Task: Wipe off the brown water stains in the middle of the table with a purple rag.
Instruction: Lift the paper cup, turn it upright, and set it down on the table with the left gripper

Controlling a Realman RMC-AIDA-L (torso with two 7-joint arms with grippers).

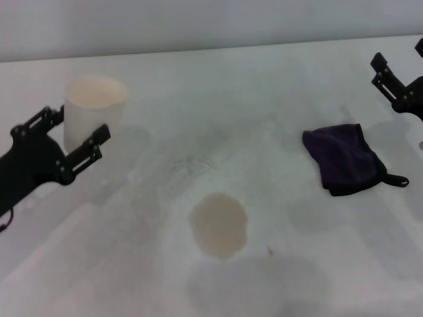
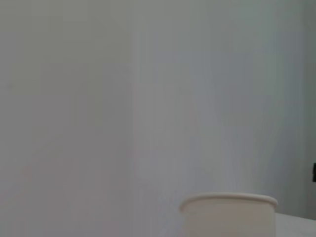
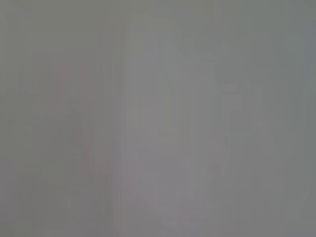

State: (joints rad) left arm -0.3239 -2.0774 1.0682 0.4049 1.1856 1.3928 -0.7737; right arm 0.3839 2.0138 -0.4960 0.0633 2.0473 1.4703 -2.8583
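Table (image 1: pixel 277 86): broad white matte top with faint grey smudges. Above it: a white paper cup (image 1: pixel 94 109), upright, held in the left claw (image 1: pixel 76 142). On it: a tan-brown stain (image 1: pixel 219 224), between the two claws; a crumpled purple rag (image 1: pixel 344 158), below the right claw (image 1: pixel 390 76).

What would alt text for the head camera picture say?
A tan-brown water stain sits mid-table, with a purple rag lying apart toward the right. The left gripper holds a white cup; the right gripper hangs at the edge.
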